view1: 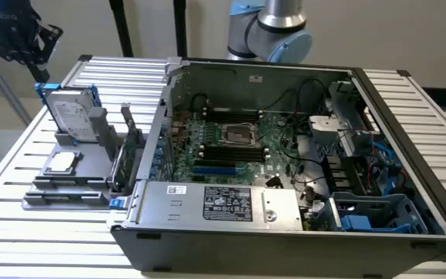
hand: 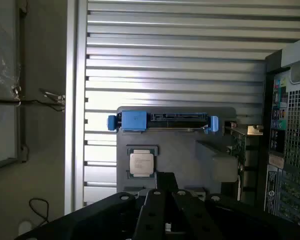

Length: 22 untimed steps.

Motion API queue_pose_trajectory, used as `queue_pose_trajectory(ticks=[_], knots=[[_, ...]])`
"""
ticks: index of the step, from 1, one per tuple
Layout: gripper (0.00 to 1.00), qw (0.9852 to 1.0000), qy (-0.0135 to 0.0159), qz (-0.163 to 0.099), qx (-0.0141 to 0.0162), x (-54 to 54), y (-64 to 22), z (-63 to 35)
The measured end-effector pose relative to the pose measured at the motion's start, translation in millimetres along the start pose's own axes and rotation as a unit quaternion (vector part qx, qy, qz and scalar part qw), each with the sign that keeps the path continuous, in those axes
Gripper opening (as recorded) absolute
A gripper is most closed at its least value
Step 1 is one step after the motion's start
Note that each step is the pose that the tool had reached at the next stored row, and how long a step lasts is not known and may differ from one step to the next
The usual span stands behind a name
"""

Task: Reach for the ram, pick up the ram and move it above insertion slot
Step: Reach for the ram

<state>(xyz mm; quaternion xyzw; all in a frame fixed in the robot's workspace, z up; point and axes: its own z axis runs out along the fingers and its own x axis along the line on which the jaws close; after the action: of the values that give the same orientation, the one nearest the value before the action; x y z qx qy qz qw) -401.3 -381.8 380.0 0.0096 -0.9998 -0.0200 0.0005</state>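
Note:
A grey holder (view1: pixel 68 186) stands on the slatted table to the exterior view's left of the open computer case (view1: pixel 285 157). Green boards stand on edge at the holder's case side. The ram (view1: pixel 135 152) is close against the taller expansion card (view1: pixel 121 165), and I cannot separate the two clearly. From the wrist they appear edge-on as the green boards (hand: pixel 241 150). Black memory slots (view1: pixel 231 153) lie beside the processor socket (view1: pixel 237 135) on the motherboard. My gripper (view1: pixel 21 38) hangs high above the grey holder, well away from the ram. Its black body (hand: pixel 165 217) looks down on the holder.
On the holder a silver hard drive with blue rails (view1: pixel 72 113) stands upright, and a processor chip (view1: pixel 62 163) lies flat. The drive (hand: pixel 162 121) and the chip (hand: pixel 141 163) are also below the wrist. The arm's base (view1: pixel 273 32) rises behind the case. The power supply (view1: pixel 223 203) fills the case's near side.

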Motion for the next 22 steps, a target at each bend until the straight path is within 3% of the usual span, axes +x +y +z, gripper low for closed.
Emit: queue_pose_trajectory(ticks=[14, 17, 22], knots=[[0.11, 1.0, 0.0, 0.0, -0.0001, -0.1, -1.0, 0.1], [0.11, 1.0, 0.0009, 0.0, -0.0001, -1.4, -9.4, 0.1], [0.11, 1.0, 0.002, 0.0, -0.0001, -6.1, -31.5, 0.1]])
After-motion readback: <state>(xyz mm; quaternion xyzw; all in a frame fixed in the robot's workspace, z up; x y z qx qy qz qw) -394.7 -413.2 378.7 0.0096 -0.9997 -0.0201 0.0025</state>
